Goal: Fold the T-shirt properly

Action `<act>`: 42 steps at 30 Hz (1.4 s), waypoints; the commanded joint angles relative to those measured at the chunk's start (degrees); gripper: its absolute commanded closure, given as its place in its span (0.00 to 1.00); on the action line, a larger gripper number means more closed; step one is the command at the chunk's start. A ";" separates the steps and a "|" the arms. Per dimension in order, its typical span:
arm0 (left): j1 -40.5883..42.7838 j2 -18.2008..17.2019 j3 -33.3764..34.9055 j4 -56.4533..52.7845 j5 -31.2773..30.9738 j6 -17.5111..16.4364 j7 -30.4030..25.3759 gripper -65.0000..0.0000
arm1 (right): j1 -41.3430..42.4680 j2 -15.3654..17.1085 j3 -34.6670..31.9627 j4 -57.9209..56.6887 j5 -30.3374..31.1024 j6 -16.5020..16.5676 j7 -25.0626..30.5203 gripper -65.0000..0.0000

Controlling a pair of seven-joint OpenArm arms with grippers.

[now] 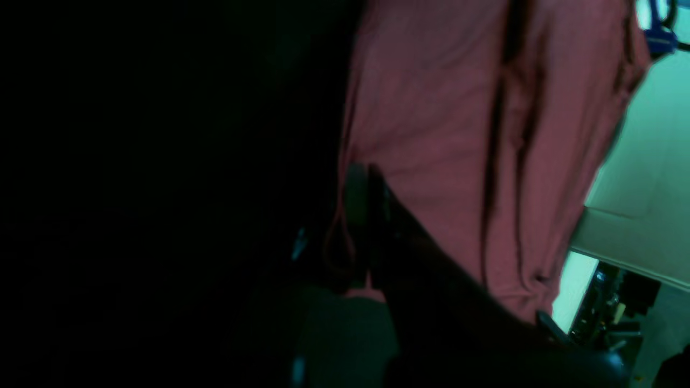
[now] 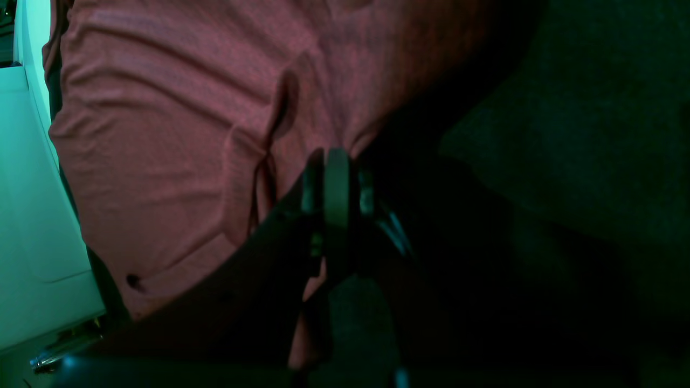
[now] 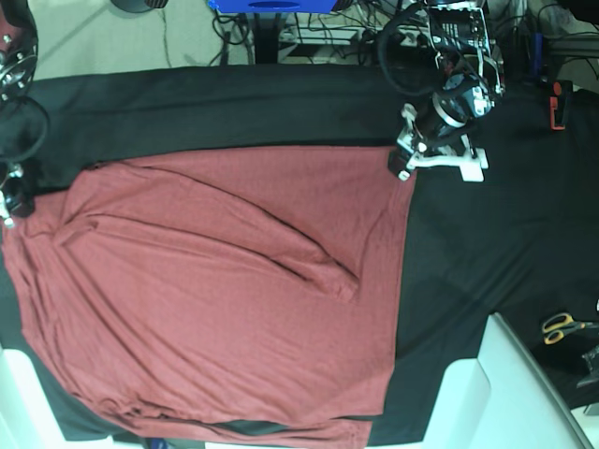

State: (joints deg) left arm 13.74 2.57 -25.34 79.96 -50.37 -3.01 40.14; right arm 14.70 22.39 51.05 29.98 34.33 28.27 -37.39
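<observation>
The left gripper [image 1: 362, 215] has its jaws pressed together on the edge of the T-shirt [image 1: 442, 140]; in its wrist view a thin strip of brick-red cloth shows between the two dark fingers. From above, this gripper [image 3: 404, 161] sits at the shirt's far corner on the base view's right, with its white and black arm [image 3: 449, 98] rising behind it toward the cables at the table's back edge.

The right gripper [image 2: 331, 178] is likewise clamped narrow on a fold of the T-shirt [image 2: 172, 140], red fabric bunched at its fingertips and trailing down between them. In the base view it [image 3: 13, 192] is at the opposite corner, at the frame's left border, mostly cut off.

Between the two grippers the T-shirt [image 3: 215, 290] lies spread across the black table cloth [image 3: 468, 243], wrinkled, with one long sleeve [image 3: 281, 243] folded diagonally over its body. Its near edge reaches the table's front. Well away from the left gripper, toward the near right, yellow-handled scissors [image 3: 564, 325] lie on the black cloth.
</observation>
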 commanded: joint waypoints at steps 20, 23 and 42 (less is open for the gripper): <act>9.43 -5.43 -0.37 6.76 -10.07 -0.47 -0.36 1.00 | -5.86 1.30 0.25 3.03 1.06 0.87 -3.01 1.00; 10.31 -5.43 -0.55 6.76 -9.98 -0.47 -0.36 1.00 | -7.80 -0.19 0.34 8.75 1.15 0.87 -5.12 1.00; 15.85 -5.43 -0.63 13.27 -9.98 -0.38 -0.45 1.00 | -13.60 -3.71 3.33 18.33 0.97 0.34 -13.21 1.00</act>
State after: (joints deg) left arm 28.97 -2.39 -25.69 92.25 -59.79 -2.98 40.14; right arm 1.10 17.15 54.17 47.31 35.68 28.62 -50.57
